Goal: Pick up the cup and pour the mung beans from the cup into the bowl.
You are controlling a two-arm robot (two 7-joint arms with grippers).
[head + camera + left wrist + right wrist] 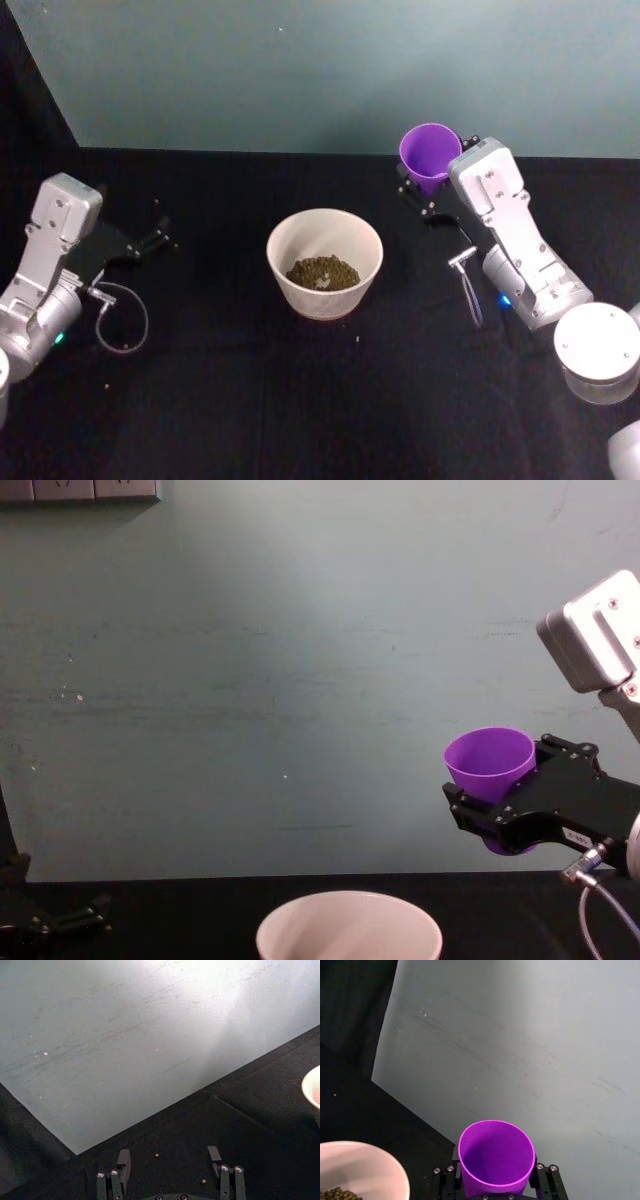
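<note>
Now the right gripper (425, 190) is closed around the cup (430, 152), with one black finger on each side of the purple wall, and it holds the cup upright in the air, lifted off the table (300, 400). In the right wrist view the cup (496, 1156) shows its open mouth, and its inside looks empty as far as I can see. In the chest view the cup (490, 765) hangs above and to the right of the bowl (349, 928), not over it, and the right gripper (480, 815) clasps its lower part. The bowl (325, 262) stands on the black table, to the left of the cup and nearer to the robot. The mung beans (323, 272) lie as a small heap in the bottom of the bowl. Further left of the bowl, the left gripper (158, 238) rests low near the table with its fingers (123, 1160) spread apart and nothing between them. A few single beans (157, 1155) lie on the table beside this gripper.
</note>
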